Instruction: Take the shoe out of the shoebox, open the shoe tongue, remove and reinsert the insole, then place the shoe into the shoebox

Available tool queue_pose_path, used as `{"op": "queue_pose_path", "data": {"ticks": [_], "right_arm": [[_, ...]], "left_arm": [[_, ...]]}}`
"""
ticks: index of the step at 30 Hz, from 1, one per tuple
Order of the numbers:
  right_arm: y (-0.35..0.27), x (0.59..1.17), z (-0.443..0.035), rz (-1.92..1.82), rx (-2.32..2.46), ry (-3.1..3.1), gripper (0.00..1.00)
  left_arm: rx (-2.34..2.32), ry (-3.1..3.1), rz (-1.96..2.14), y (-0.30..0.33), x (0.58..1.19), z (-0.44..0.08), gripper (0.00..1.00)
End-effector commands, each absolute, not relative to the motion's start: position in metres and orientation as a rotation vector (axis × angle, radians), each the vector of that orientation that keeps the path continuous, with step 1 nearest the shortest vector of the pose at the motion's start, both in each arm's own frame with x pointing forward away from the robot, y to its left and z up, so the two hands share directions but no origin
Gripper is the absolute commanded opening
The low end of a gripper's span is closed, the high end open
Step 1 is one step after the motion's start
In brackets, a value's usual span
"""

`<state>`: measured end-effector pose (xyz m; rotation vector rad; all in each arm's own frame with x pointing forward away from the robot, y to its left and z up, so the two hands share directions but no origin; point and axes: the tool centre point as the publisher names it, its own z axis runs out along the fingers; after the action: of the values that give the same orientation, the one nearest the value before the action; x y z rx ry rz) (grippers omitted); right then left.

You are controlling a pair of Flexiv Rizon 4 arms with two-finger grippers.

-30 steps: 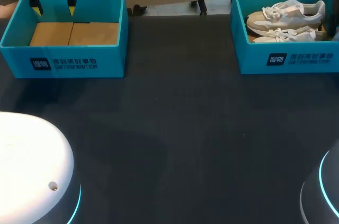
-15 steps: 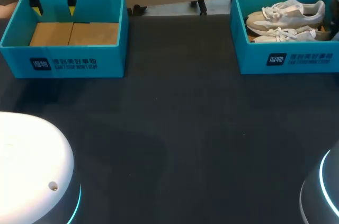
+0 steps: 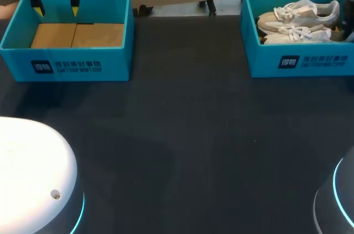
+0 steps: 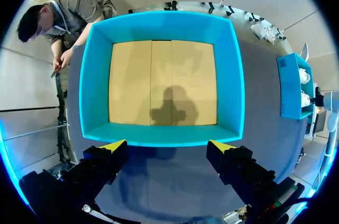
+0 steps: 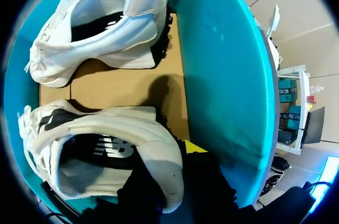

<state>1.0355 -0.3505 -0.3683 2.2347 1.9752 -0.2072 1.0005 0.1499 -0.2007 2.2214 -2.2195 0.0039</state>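
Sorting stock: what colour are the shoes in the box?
The shoes are white with black lining, clearest in the right wrist view.

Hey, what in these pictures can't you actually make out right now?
Right gripper: cut off by the head view's right edge; in the right wrist view the near shoe's heel covers it, so its grip is unclear.
Near shoe's sole: head view, behind the right box's front wall.
Far shoe: left wrist view, too small, behind the box wall.
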Motion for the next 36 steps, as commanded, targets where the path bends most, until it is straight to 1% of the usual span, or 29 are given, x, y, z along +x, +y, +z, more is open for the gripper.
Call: {"op": "queue_pose_path", "data": {"ticks": [1,14,23,36], "right_arm": [[-0.35,1.036,-0.349,-0.213,2.232,1.972,0.0],[-0.341,1.039,-0.293,-0.231,2.142,2.004,0.0],[-0.344,1.032,-0.257,-0.285,2.112,2.009,0.0],[-0.338,1.023,-0.208,-0.263,2.074,2.001,0.0]], "left_arm": [[2.221,-2.22,0.003,0.15,1.0,-0.201,1.0],[2.221,-2.22,0.003,0.15,1.0,-0.201,1.0],[2.221,-2.22,0.003,0.15,1.0,-0.201,1.0],[2.221,-2.22,0.003,0.15,1.0,-0.201,1.0]]}}
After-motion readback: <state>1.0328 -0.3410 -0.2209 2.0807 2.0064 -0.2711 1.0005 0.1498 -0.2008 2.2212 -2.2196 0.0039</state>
